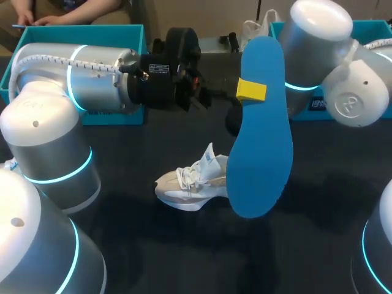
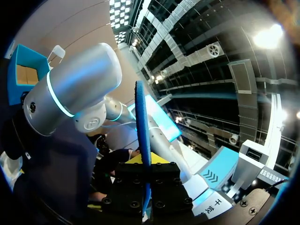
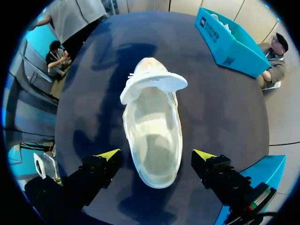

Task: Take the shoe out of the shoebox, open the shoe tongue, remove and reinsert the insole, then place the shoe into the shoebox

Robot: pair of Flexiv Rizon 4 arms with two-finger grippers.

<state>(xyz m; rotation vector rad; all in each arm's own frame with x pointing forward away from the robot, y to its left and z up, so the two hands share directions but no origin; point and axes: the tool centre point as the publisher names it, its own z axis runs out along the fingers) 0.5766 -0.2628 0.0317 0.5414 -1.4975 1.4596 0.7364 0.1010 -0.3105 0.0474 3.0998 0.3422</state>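
Left gripper (image 1: 251, 90): clamped on insole (image 1: 260, 141), held high, probably for reinsertion.
Right gripper (image 3: 157, 154): wide open, shoe (image 3: 152, 126) beneath, seemingly to steady it.

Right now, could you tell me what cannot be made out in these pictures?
Head view: the flat blue foam insole hides the heel of the white laced sneaker.
Left wrist view: that insole shows edge-on, its faces unseen.
Right wrist view: the teal cardboard shoebox hides its inside behind its wall.

A dark table (image 1: 184, 257) is seen, with a white shoe (image 1: 190, 184) laid near its middle. One teal shoebox (image 1: 136, 38) is set at the far left and a second shoebox (image 1: 373, 27) at the far right.
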